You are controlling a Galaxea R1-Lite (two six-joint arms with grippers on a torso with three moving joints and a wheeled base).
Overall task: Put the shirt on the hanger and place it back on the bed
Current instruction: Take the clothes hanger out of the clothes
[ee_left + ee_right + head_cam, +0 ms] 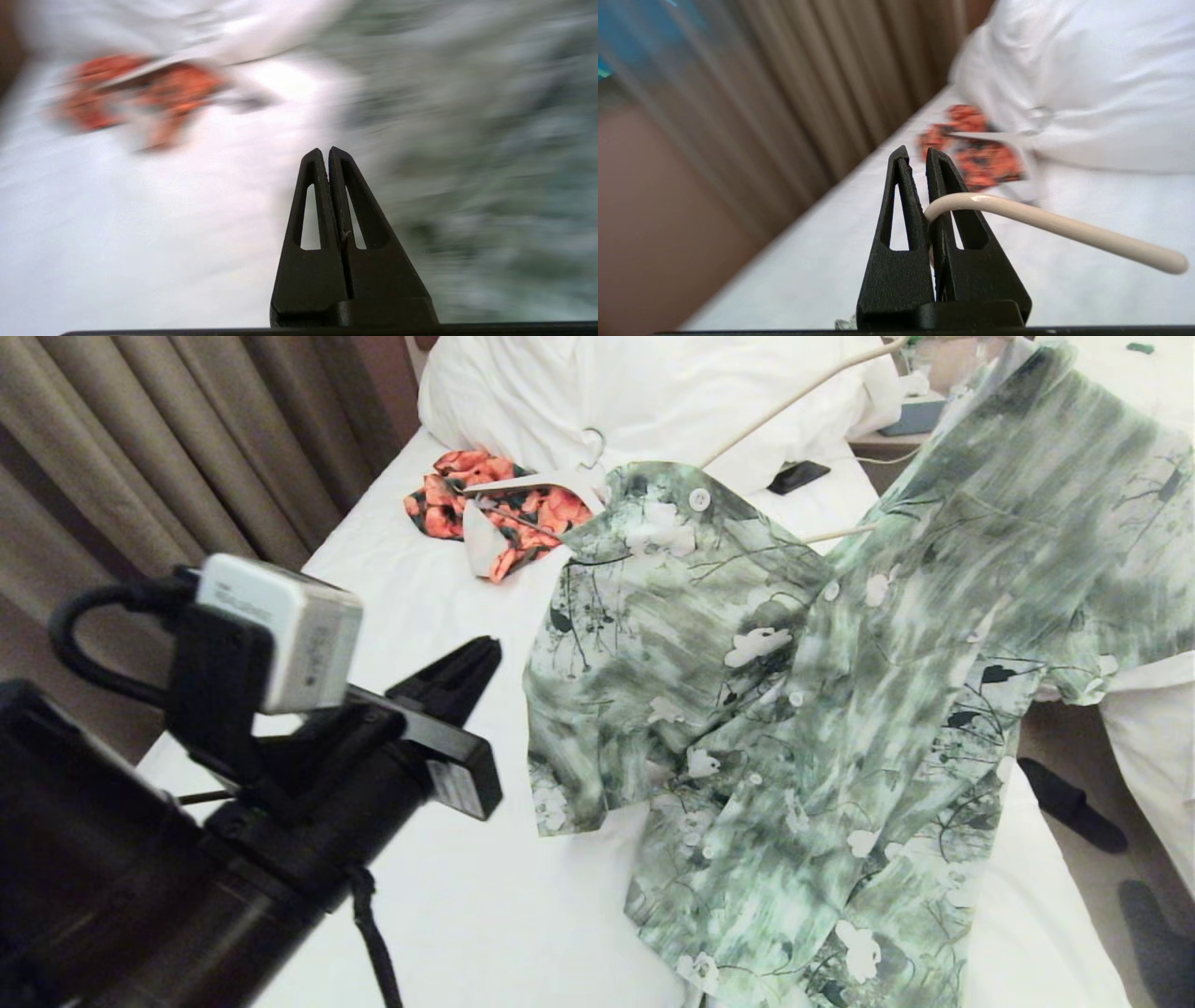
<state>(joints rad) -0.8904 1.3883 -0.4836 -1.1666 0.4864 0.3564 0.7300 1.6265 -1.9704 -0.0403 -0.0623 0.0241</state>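
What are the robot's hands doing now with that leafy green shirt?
Right gripper shut on cream hanger, holding it up. Left gripper shut, empty. Green shirt hangs over the bed. Nothing blocking.

My left gripper sits at eight o'clock in the head view, fingers pressed together, gripping nothing, pointing toward two o'clock. My right gripper is clamped tight, out of the head camera's sight.

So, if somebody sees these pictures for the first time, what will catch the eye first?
First the green leafy shirt, hanging in the air over the white bed at the right, on a cream hanger that the right hand grips. Next the black left hand, shut and empty, at the lower left. Then the orange floral garment by the pillows.
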